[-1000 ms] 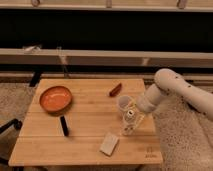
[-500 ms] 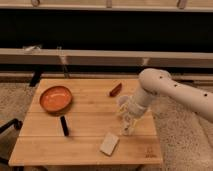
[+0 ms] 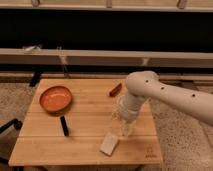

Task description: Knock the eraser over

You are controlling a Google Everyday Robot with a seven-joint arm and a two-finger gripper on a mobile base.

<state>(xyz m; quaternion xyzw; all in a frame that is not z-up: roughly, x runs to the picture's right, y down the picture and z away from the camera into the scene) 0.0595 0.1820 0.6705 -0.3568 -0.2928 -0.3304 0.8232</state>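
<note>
The eraser (image 3: 64, 125) is a small slim black block on the wooden table (image 3: 85, 150), just below the orange bowl (image 3: 55, 98). I cannot tell whether it stands or lies. My gripper (image 3: 126, 125) hangs from the white arm (image 3: 170, 97) over the right part of the table, pointing down, well to the right of the eraser and well above the table, to the right of the pale beige pad (image 3: 110, 144). It holds nothing that I can see.
A reddish-brown sausage-shaped thing (image 3: 115, 89) lies at the table's back, right of centre. Behind the table runs a long rail or ledge (image 3: 100, 57) with dark space above. Speckled floor surrounds the table.
The arm has swung leftward and forward over the table, bringing the gripper closer to the beige pad. The eraser, bowl and pad have not moved.
</note>
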